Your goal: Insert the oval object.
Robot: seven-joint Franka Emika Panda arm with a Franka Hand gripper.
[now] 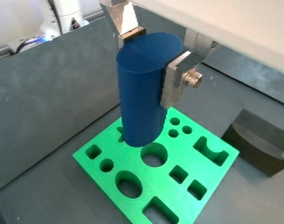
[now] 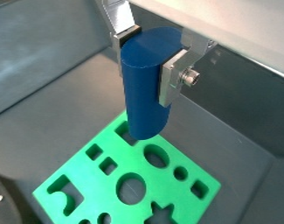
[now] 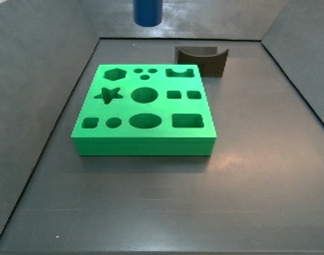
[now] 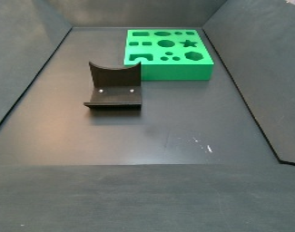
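Observation:
My gripper [image 1: 154,57] is shut on the oval object [image 1: 144,96], a smooth blue peg, near its upper end, and holds it upright. Both wrist views show it, with a silver finger [image 2: 173,74] on each side of the peg [image 2: 144,96]. The peg hangs above the green block [image 1: 217,173], over the block's middle. In a side view only the peg's lower end [image 3: 149,10] shows, high above the bin floor. The block has several shaped holes, among them an oval one [image 3: 147,121].
The dark fixture [image 3: 201,58] stands on the floor beside the green block and also shows in a side view [image 4: 113,86] and a wrist view [image 1: 260,140]. Grey bin walls [image 3: 58,90] slope up around the dark floor. The block lies near the far wall [image 4: 171,71].

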